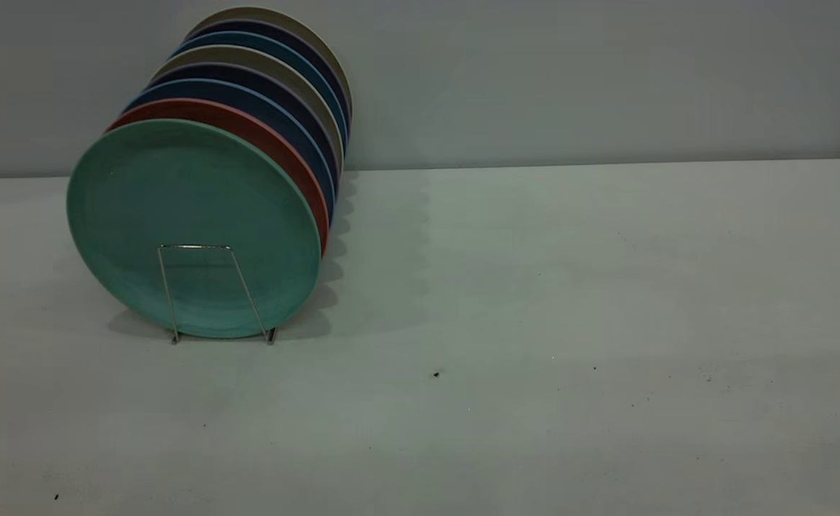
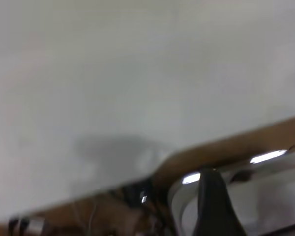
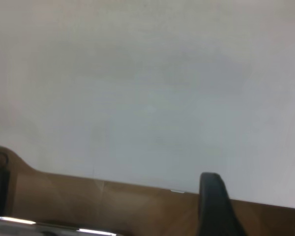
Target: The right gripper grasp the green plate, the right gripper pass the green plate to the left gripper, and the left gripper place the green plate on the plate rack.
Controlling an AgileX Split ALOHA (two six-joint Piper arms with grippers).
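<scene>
Neither gripper shows in the exterior view; both arms are out of that picture entirely. From the left wrist camera, only one dark tapered finger of the left gripper pokes into sight, hanging over the edge of the white table, with a brown floor and some shiny metal framing beyond the edge. With just that one finger visible, I cannot tell whether the left gripper is spread or closed. The right wrist camera gives much the same: a single black finger of the right gripper, above the table's edge where white gives way to brown, and again I cannot tell how its fingers stand. Nothing is seen held at either finger.

The exterior view alone shows the task's things. The green plate stands on edge at the front of the plate rack, at the left side of the table, its face turned toward the camera and tilted back slightly. A trapezoid wire loop of the rack crosses the plate's lower part. Just behind it stands a salmon-red plate, then a row of dark blue plates and beige plates receding toward the grey wall. Neither wrist camera picks up the rack or any plate.
</scene>
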